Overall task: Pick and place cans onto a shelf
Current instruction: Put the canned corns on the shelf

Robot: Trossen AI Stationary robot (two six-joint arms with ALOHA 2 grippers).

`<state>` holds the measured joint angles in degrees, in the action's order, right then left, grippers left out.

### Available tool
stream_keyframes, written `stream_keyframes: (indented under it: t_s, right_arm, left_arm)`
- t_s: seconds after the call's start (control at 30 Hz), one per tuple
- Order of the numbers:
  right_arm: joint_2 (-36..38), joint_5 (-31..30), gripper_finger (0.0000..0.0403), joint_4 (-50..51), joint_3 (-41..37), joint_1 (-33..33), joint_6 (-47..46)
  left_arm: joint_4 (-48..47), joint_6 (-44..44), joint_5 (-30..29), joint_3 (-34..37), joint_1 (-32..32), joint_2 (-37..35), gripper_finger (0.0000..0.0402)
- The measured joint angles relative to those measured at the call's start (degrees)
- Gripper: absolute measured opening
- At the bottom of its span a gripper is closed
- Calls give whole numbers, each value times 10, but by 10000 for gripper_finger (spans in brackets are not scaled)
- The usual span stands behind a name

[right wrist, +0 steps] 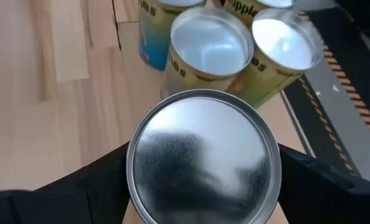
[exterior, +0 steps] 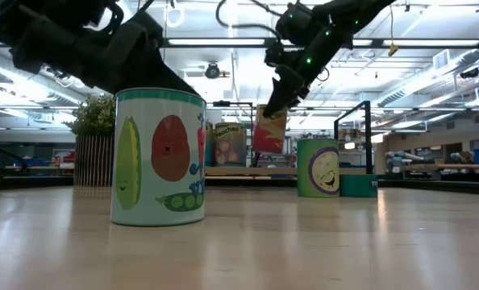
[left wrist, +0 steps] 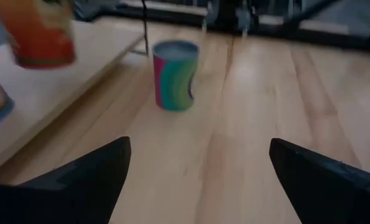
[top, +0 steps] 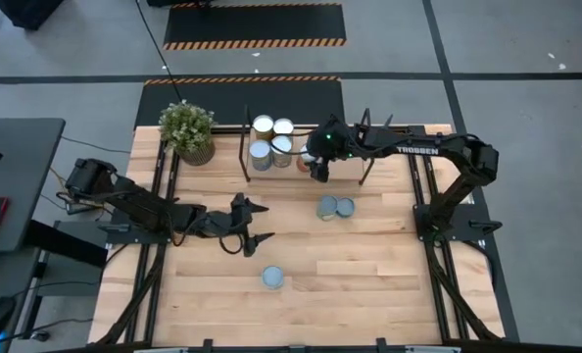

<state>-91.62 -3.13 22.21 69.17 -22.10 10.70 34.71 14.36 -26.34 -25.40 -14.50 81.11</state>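
Observation:
My right gripper (top: 315,167) is shut on a red-labelled can (exterior: 269,129) over the light wood shelf (left wrist: 60,87), beside several cans (top: 271,139) that stand on the board. The held can's silver top fills the right wrist view (right wrist: 202,155). My left gripper (top: 264,222) is open and empty, low over the table's middle left. Two cans (top: 336,207) stand together on the table in front of the shelf. One more can (top: 272,277) stands alone nearer the front; it is the vegetable-labelled one in the low view (exterior: 159,157). My right gripper pinches the red can by its sides just under the top rim (right wrist: 135,171), one finger (right wrist: 104,186) on each side. The fingers come from above, slanting down. The can hangs below them, slightly tilted, a little above the shelf board (exterior: 239,170).
A potted green plant (top: 187,129) stands at the far left beside the shelf. The shelf's black upright frames (top: 244,147) flank the board. Bare tabletop lies at the right and along the front edge.

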Motion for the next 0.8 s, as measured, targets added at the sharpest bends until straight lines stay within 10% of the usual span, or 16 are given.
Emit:
stream_keyframes:
  t_s: [0.8]
  right_arm:
    - [-21,46,336,-21,9,-37,0]
  left_arm:
    - [75,15,-6,62,-2,-62,389]
